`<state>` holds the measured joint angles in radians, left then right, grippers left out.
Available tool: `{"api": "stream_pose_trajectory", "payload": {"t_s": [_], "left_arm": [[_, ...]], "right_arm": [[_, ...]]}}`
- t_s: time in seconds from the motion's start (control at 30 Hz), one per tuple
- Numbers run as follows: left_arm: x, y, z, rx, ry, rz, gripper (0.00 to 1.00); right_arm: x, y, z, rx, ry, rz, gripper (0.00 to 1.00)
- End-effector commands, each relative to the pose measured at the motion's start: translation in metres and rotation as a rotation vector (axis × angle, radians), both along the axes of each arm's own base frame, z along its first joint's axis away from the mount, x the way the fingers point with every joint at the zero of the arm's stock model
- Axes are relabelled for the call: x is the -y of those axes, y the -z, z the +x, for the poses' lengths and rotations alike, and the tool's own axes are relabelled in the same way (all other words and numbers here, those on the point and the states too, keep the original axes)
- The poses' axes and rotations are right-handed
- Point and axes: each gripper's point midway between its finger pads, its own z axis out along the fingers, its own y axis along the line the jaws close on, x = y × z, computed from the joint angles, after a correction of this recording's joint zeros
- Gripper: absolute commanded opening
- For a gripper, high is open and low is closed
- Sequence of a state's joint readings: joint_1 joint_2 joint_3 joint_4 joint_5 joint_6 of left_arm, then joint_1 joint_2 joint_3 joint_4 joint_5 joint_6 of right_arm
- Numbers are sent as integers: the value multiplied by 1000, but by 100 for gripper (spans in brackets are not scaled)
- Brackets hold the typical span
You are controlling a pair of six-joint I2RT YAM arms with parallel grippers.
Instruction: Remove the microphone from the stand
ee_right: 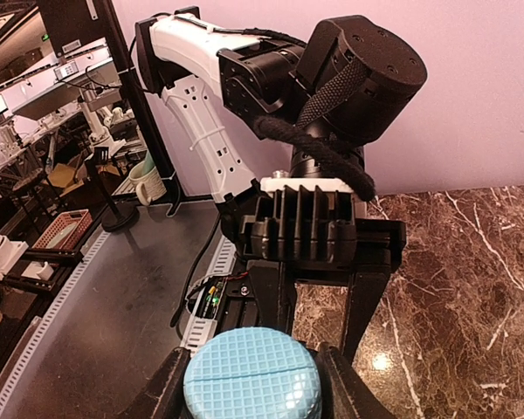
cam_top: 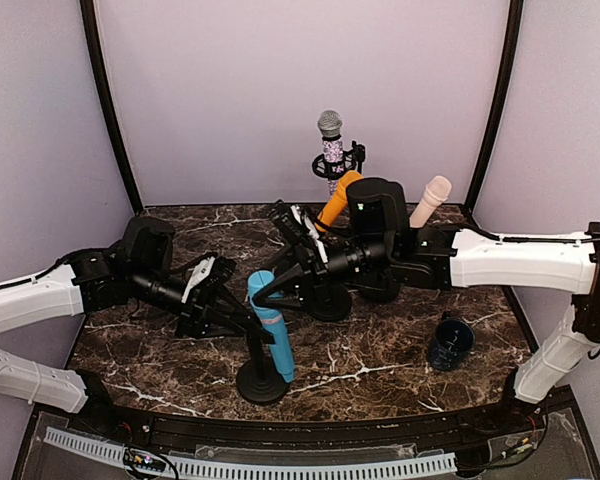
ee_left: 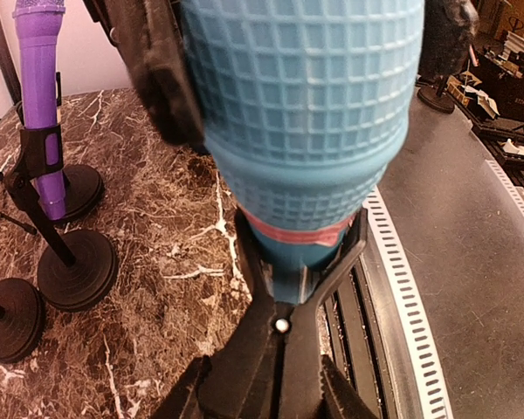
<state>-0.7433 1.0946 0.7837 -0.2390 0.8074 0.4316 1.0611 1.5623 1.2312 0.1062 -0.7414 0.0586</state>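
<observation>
Top external: marble table (cam_top: 380, 350), lilac walls (cam_top: 300, 80), right gripper (cam_top: 265, 292) tight on microphone (cam_top: 274, 338), left gripper (cam_top: 235, 318) closed on it too.

No text, brand, number or sign can be read in any of the views. Dark markings are seen on the pale body of the silver-headed microphone (cam_top: 332, 152) at the back of the desk (cam_top: 400, 350), but they are too small to be made out.
</observation>
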Motion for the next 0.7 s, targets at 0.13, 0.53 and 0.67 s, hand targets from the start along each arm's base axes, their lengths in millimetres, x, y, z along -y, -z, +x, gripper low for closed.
{"api": "stream_pose_trajectory", "payload": {"t_s": [0.13, 0.53, 0.67], "left_arm": [[-1, -12, -1, 13, 4, -11, 12], [-6, -18, 13, 39, -116, -26, 6], [-13, -20, 36, 91, -265, -17, 5]], "right_arm": [[9, -36, 8, 39, 59, 95, 35], [34, -64, 12, 39, 105, 181, 35], [41, -69, 14, 51, 134, 192, 35]]}}
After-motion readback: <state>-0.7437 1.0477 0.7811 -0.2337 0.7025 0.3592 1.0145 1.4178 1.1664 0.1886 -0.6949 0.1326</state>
